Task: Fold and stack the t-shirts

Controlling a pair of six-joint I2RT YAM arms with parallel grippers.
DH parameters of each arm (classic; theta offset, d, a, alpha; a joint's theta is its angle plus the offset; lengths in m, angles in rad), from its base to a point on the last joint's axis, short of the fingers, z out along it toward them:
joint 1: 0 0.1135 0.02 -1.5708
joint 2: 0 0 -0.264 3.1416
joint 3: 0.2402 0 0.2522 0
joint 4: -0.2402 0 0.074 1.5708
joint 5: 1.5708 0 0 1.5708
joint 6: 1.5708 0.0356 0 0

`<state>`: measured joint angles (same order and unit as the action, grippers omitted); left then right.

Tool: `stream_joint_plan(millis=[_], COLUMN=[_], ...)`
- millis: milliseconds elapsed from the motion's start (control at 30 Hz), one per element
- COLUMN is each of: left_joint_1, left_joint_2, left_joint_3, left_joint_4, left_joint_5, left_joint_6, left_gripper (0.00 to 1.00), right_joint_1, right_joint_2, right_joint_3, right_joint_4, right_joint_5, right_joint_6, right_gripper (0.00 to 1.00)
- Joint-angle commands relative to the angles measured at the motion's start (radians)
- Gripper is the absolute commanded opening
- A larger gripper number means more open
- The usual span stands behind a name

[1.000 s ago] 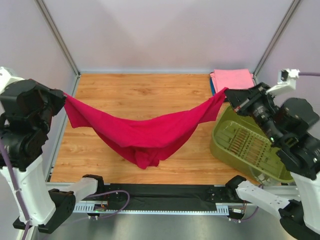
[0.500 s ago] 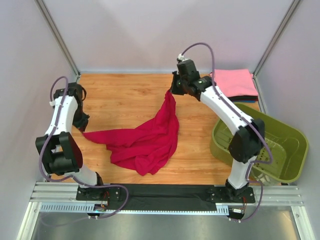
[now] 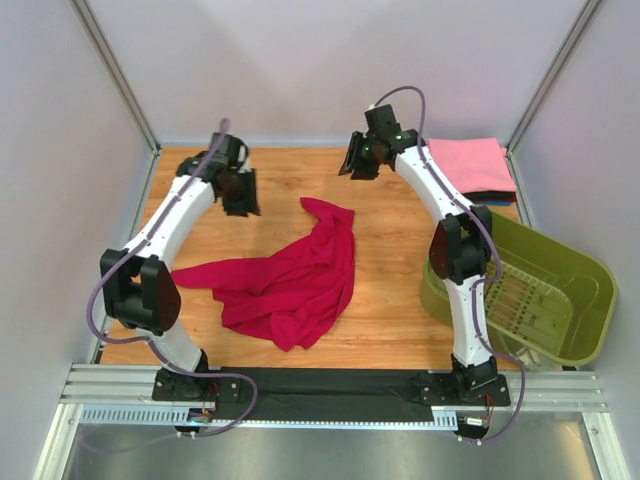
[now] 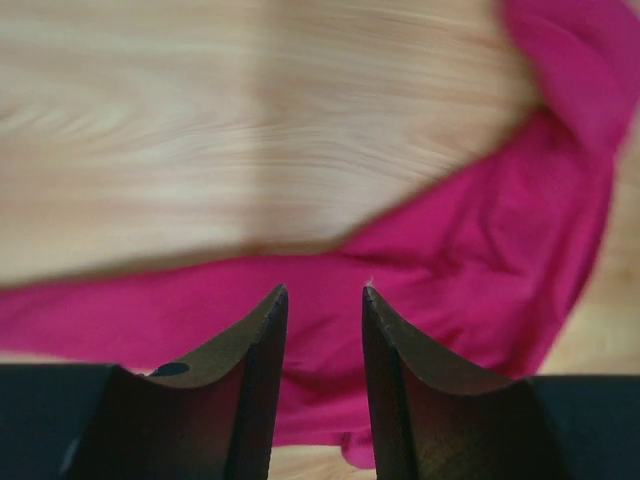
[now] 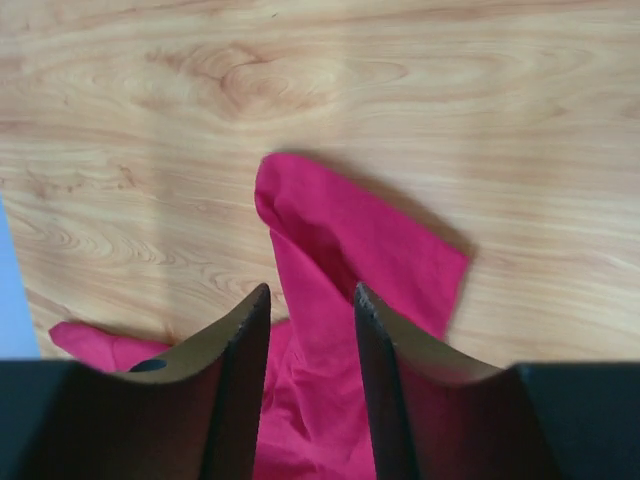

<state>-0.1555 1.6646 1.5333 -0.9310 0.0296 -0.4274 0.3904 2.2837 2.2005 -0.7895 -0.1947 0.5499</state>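
Note:
The crimson t-shirt (image 3: 290,280) lies crumpled on the wooden table (image 3: 200,330), one end reaching back to about the table's middle. My left gripper (image 3: 245,205) hovers above the table to the back left of the shirt, open and holding nothing. In the left wrist view the shirt (image 4: 480,260) lies below the gripper (image 4: 324,290). My right gripper (image 3: 349,170) hangs open just behind the shirt's far end. The right wrist view shows that end (image 5: 345,240) on the wood beneath the empty gripper (image 5: 310,288). A folded pink t-shirt (image 3: 468,160) tops a stack at the back right, with dark folded edges (image 3: 495,196) under it.
An olive-green plastic basket (image 3: 530,290) stands tilted at the right edge, in front of the folded stack. Grey walls and metal posts close in the table on the left, back and right. A black rail (image 3: 330,385) runs along the near edge.
Both grippers have opened and let go of the crimson t-shirt, which dropped onto the table. The left arm swung toward the back middle; the right gripper came down toward the table.

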Motion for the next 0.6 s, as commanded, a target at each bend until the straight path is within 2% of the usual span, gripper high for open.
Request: stream_joint_plan(millis=[0, 33, 67, 200, 400, 567], left_joint_1=[-0.174, -0.206, -0.261, -0.338, -0.415, -0.461], left_joint_2=[0.049, 0.063, 0.078, 0.171, 0.248, 0.268], left_joint_3=[0.042, 0.041, 0.034, 0.03, 0.019, -0.019], left_joint_4=[0.115, 0.119, 0.138, 0.193, 0.224, 0.28], left_joint_5=[0.168, 0.165, 0.161, 0.21, 0.286, 0.259], left_joint_6=[0.209, 0.22, 0.225, 0.202, 0.22, 0.211], left_gripper=[0.43, 0.42, 0.42, 0.42, 0.43, 0.44], right_joint_1=[-0.038, -0.038, -0.038, -0.039, -0.035, 0.036], right_joint_2=[-0.091, -0.122, -0.2, -0.401, -0.582, -0.684], right_joint_3=[0.041, 0.0, -0.116, -0.367, -0.591, -0.768], right_joint_4=[-0.221, -0.238, -0.246, -0.205, -0.228, -0.168], right_joint_5=[0.026, 0.028, 0.031, 0.052, -0.008, -0.009], right_joint_6=[0.038, 0.027, 0.024, 0.018, 0.031, 0.085], right_gripper=[0.42, 0.43, 0.43, 0.44, 0.45, 0.46])
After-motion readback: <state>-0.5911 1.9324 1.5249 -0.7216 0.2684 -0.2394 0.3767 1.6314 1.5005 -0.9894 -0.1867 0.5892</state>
